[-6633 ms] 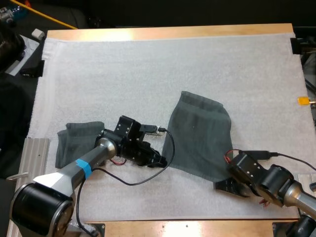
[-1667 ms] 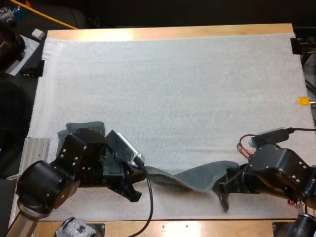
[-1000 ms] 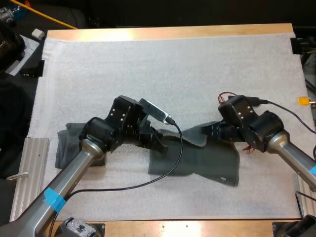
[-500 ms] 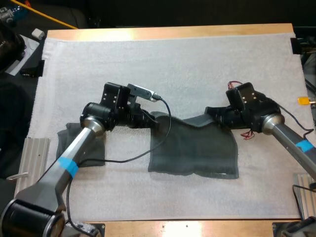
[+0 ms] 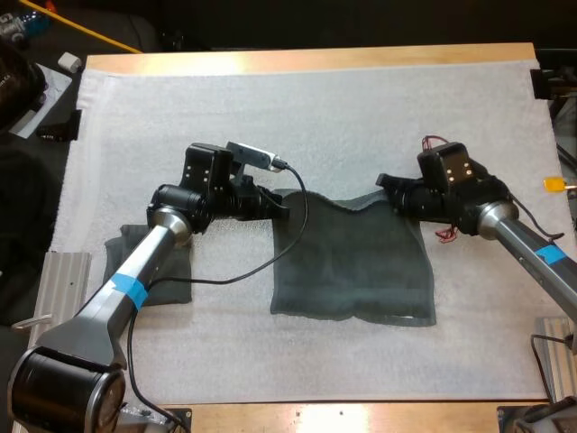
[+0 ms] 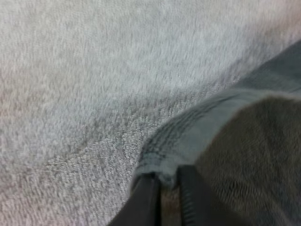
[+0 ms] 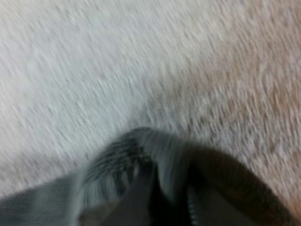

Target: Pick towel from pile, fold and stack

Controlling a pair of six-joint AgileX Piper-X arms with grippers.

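With the towel's (image 5: pixel 352 262) near edge lying flat mid-table on the white mat (image 5: pixel 315 108) and its two far corners lifted, my left gripper (image 5: pixel 276 206) and right gripper (image 5: pixel 389 189) each clamped on one, I'd ease both away from me level and in step, far edge taut, then set it down square.

Wooden table (image 5: pixel 306 59), white mat (image 5: pixel 315 126) covering it; dark space beyond far edge.

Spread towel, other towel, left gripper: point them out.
spread towel (image 5: pixel 352 262), high view, middle of the cloth.
other towel (image 5: pixel 171 269), high view, exposed right part.
left gripper (image 6: pixel 165 180), left wrist view, midway between the fingers.
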